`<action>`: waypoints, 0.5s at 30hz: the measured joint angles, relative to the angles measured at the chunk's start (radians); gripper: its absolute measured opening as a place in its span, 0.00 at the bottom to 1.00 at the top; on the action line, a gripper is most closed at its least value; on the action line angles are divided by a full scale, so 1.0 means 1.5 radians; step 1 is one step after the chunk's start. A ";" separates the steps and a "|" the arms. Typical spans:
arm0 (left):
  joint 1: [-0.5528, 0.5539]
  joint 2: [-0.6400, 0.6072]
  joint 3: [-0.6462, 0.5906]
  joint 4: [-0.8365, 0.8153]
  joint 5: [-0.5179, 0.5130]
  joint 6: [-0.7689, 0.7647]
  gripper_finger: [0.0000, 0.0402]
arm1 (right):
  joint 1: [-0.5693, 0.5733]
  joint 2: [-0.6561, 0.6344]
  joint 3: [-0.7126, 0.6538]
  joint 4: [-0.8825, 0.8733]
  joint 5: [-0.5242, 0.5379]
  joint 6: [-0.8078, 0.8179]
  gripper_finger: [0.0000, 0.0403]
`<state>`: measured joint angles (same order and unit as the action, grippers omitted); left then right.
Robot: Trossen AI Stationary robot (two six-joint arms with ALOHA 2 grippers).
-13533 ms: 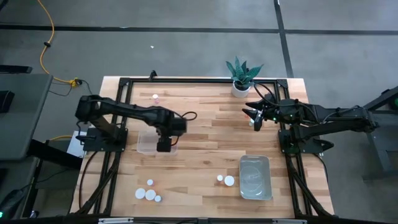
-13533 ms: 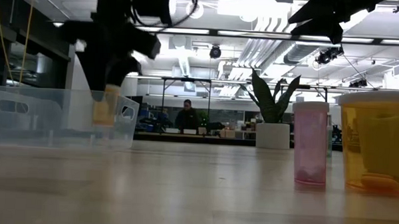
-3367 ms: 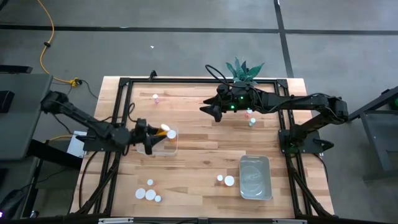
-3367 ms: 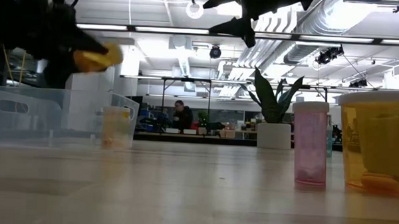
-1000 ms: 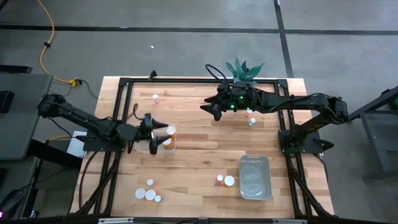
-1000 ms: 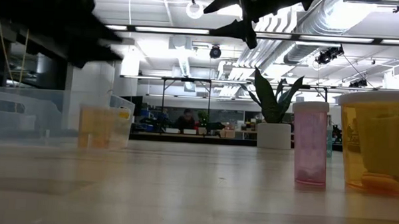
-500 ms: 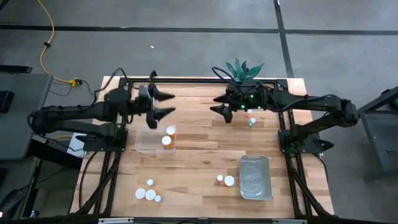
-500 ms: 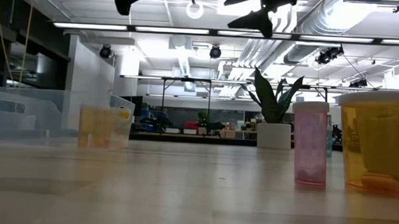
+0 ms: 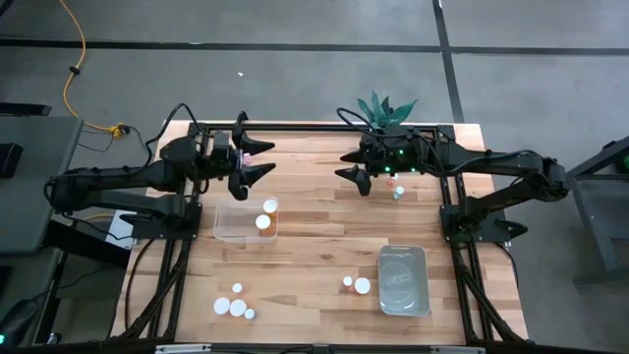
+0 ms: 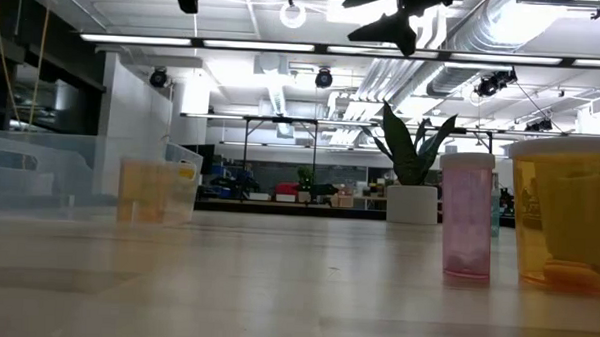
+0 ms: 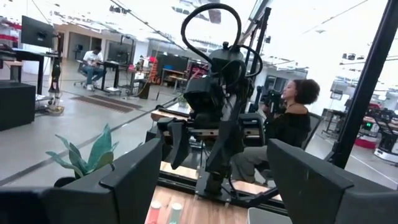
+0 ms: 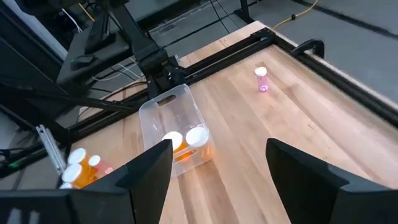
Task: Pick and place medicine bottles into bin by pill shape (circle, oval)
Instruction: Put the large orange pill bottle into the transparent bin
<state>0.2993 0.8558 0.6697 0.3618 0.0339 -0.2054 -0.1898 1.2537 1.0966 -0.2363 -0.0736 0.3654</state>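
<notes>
Left hand [image 9: 254,160] hangs in the upper left of the overhead frame, above the far part of the worktop [image 9: 324,256], fingers spread wide and carrying nothing. Right hand [image 9: 354,180] is up near the top centre, just left of the potted plant [image 9: 381,120], also spread and empty.

Below the left hand sits the clear bin [image 9: 246,220], left of centre, with two white-capped medicine bottles [image 9: 265,213] standing at its right end; the right wrist camera shows the same pair inside [image 12: 185,142]. A small pink bottle [image 9: 246,153] stands alone near the top edge, right by the left hand. Two more little bottles sit beneath the right arm. Four caps cluster at the lower left [image 9: 234,305], two more at lower centre [image 9: 356,284], just left of the second clear bin [image 9: 404,280] at lower right.
</notes>
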 joint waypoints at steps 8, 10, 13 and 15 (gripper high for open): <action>0.000 0.000 0.000 -0.002 0.000 0.000 0.70 | 0.135 0.024 0.020 -0.224 -0.047 0.062 0.63; 0.000 0.000 0.000 -0.002 0.000 0.000 0.70 | 0.195 0.037 0.027 -0.280 -0.025 0.100 0.63; 0.000 0.000 -0.001 -0.004 0.000 0.000 0.70 | 0.285 0.063 0.029 -0.294 -0.009 0.172 0.63; 0.000 0.000 -0.001 -0.004 0.000 0.000 0.70 | 0.340 0.083 0.030 -0.292 -0.003 0.215 0.63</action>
<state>0.2997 0.8558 0.6689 0.3553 0.0334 -0.2058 0.3199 1.3784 1.1412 -0.6749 -0.0774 0.6881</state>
